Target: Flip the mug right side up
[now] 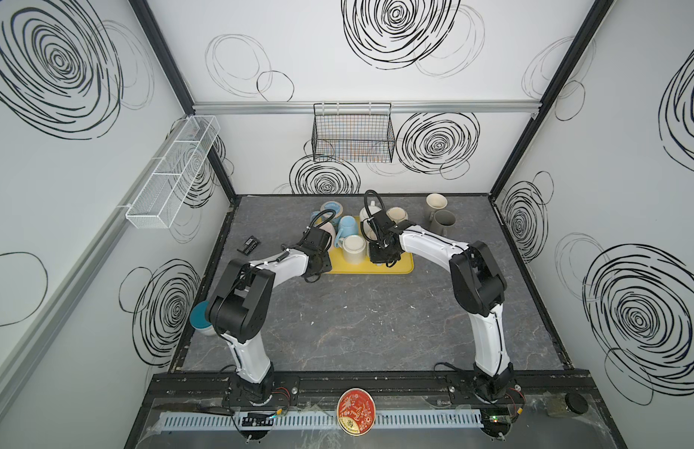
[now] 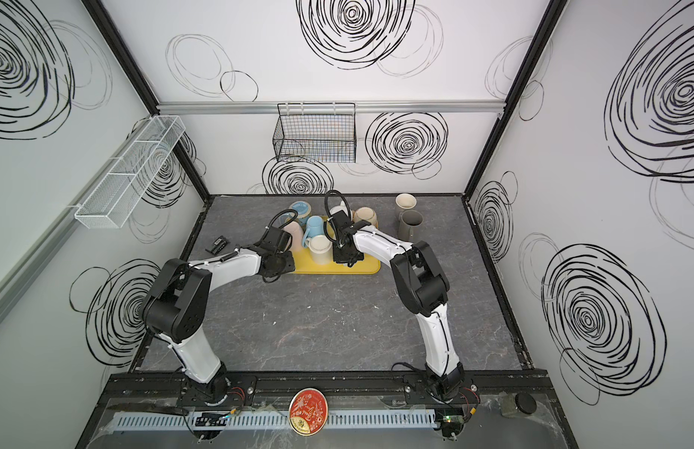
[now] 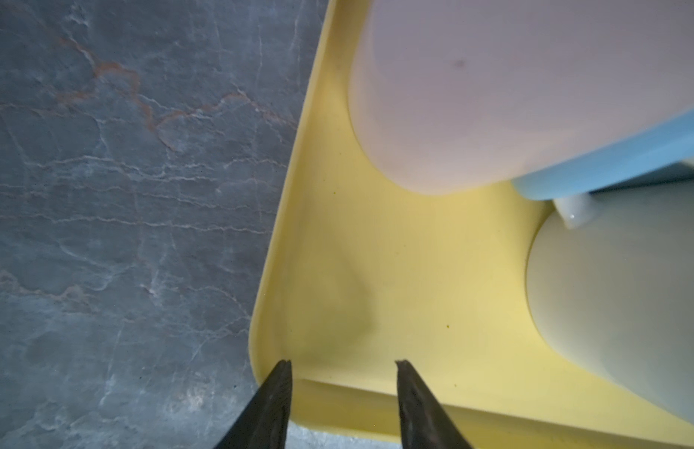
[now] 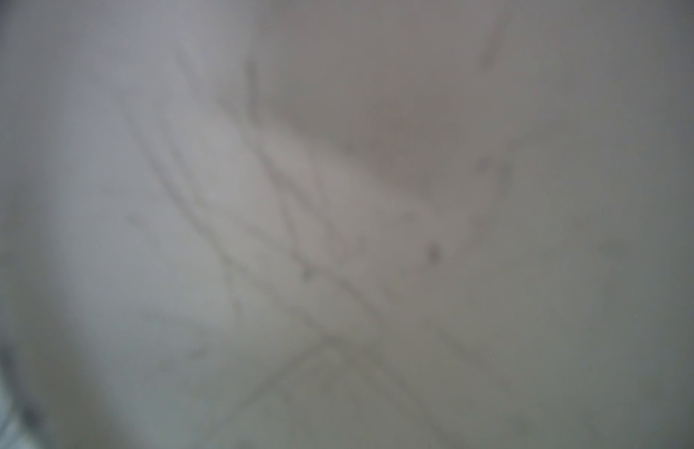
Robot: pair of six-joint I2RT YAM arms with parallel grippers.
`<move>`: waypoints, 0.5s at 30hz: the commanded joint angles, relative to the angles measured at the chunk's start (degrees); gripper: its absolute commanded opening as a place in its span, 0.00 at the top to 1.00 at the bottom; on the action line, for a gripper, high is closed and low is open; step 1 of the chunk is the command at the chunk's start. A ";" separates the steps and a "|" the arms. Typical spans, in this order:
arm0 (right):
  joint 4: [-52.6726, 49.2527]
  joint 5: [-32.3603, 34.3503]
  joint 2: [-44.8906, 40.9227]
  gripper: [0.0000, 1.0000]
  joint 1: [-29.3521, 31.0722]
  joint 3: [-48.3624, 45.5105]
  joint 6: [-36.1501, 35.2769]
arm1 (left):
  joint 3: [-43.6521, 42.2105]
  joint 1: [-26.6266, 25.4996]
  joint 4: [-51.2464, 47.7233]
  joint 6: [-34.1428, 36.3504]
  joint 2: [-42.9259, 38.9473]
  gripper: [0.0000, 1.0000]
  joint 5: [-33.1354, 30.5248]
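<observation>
Mug (image 1: 354, 248) hemmed by other mugs (image 1: 347, 225); left gripper (image 3: 343, 363) spread over bare tray (image 3: 415, 272) corner; right gripper (image 1: 379, 254) most likely closed on a mug.

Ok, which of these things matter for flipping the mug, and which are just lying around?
Job: white mug by the right arm, likely the target; yellow tray; its pink mug, blue mug, cream mug.
Lying about: grey mug, off the tray; black gadget; red tin; teal bowl; wire basket.

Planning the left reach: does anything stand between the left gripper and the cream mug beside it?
Nothing visible does: only bare tray lies between the left gripper and the cream mug; the pink mug stands aside.
</observation>
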 commanded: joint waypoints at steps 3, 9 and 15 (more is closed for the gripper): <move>2.75 -0.83 -6.71 1.00 0.17 -2.63 -1.18 | -0.04 -0.64 -7.58 1.05 -3.64 0.52 -2.18; 6.67 -2.93 -10.01 1.00 -0.01 -5.07 -0.93 | -1.85 -0.63 -4.43 0.79 -8.98 0.52 -1.07; 11.34 -5.13 -14.21 1.00 -0.54 -7.05 0.10 | -5.27 0.13 1.75 0.55 -15.35 0.50 5.26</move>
